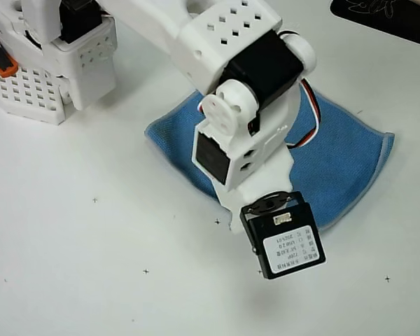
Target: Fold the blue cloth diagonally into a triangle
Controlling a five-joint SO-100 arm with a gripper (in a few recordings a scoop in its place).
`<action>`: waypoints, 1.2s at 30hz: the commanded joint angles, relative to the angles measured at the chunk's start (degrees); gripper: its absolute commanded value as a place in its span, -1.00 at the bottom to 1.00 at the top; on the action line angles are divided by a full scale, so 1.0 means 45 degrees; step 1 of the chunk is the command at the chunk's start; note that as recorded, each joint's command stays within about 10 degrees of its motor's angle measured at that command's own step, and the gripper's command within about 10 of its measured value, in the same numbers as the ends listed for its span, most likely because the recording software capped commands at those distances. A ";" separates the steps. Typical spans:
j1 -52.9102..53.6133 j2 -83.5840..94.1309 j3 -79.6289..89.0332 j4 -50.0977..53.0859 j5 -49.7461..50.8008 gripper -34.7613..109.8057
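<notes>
White table (91,280), blue cloth (343,161) mid-right under arm (224,77). Gripper hidden, so grip state unknown. Likely mid-fold; next: move right to the cloth's near-right edge and grip it.

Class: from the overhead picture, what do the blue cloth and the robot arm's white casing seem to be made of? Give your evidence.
Blue cloth: soft woven or knitted fabric, matt, with fine textured weave and pale stitched edging; probably microfibre. White casing: hard plastic, smooth and slightly glossy, with moulded vent holes; possibly 3D-printed.
</notes>
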 commanded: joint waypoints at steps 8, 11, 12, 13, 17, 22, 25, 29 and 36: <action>-0.0566 -0.1758 -0.3379 0.0645 -0.0039 -0.04; -0.0684 -0.2187 -0.3926 0.0762 -0.0039 -0.04; -0.0703 -0.2285 -0.4121 0.0898 -0.0039 -0.04; -0.0723 -0.2363 -0.4258 0.0918 -0.0078 -0.04; -0.0859 -0.2910 -0.5371 0.1445 -0.0254 -0.04; -0.1094 -0.4141 -0.7437 0.2539 -0.0273 -0.04; -0.1270 -0.4883 -0.8570 0.2988 -0.0234 -0.04; -0.1426 -0.5762 -1.0093 0.3594 -0.0195 -0.04; -0.1543 -0.6348 -1.1230 0.4180 -0.0254 -0.16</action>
